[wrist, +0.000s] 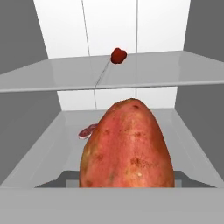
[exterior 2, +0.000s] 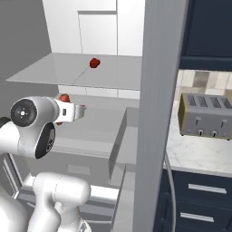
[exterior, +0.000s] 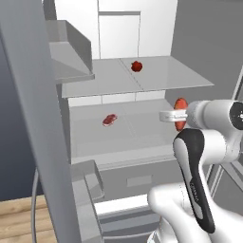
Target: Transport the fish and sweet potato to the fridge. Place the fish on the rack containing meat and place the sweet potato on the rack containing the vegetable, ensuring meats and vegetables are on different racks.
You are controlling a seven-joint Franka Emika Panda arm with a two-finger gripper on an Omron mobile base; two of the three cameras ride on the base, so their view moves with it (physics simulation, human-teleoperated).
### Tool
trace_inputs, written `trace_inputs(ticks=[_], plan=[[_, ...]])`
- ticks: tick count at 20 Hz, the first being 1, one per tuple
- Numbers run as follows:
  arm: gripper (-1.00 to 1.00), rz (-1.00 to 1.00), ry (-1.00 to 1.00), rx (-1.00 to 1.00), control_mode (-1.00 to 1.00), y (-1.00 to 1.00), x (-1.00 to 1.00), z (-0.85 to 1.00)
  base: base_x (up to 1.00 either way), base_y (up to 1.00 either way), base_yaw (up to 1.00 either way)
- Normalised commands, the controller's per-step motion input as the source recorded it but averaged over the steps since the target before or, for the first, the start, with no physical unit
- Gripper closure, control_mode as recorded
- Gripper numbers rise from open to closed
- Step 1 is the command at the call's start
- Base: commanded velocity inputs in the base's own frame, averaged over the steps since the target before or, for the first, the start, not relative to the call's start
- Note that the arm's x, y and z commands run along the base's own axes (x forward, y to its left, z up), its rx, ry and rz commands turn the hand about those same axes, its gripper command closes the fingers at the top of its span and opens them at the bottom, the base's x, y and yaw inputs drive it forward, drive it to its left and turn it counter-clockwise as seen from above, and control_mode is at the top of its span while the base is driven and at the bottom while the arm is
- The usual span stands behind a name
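end effector: [exterior: 176, 115] closed on the sweet potato [wrist: 127, 146]; right of centre in the left base view, left of centre in the right base view. Fingers themselves hidden behind the tuber in the hand view.
sweet potato location: carried in front of the open fridge [exterior: 142, 33], level with the lower shelf [exterior: 95, 137], not yet on any shelf. Fills the lower middle of the hand view, tapered end pointing up in that frame.
target: the rack containing the vegetable [exterior: 156, 78], upper flat grey shelf, above the current hand height.
vegetable: [exterior: 136, 66] deep-red, rounded, sits near the middle of the upper shelf, top centre in the hand view.
meat: [exterior: 109, 119] flat pink-red slab on the lower shelf, left of centre in the left base view.
handling, judged: sweet potato looks stiff and fairly dense, rough skin so not slippery, not fragile. Tapered shape could pivot or slide out if pinched near an end. Best hold is across the thick middle; exact contact point can't be read here.
risk, judged: tuber could roll once set down flat on the smooth shelf; lay it lengthwise, apart from the vegetable.
counts: sweet potato 1, vegetable 1, meat 1, shelves visible 2, toaster [exterior 2: 206, 115] 1 on the worktop [exterior 2: 195, 152] at right of the right base view.
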Motion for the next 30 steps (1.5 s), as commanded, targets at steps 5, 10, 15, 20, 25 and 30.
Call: trace_inputs(ticks=[5,10,15,20,25,30], plan=[[1.0,0.0,-0.03,0.0,-1.0,0.0,0.0,0.19,0.15,0.0,0.0],[1.0,0.0,-0.15,0.0,-1.0,0.0,-0.1,0.84,0.0,0.0,0.0],[1.0,0.0,-0.05,0.0,-1.0,0.0,0.04,0.64,0.0,0.0,0.0],[1.0,0.0,0.04,0.0,-1.0,-0.01,0.54,0.15,0.0,0.0,0.0],[1.0,0.0,-0.01,0.0,-1.0,0.0,0.67,-0.01,0.0,0.0,0.0],[1.0,0.0,0.01,0.0,-1.0,0.0,1.0,-0.07,0.0,0.0,0.0]])
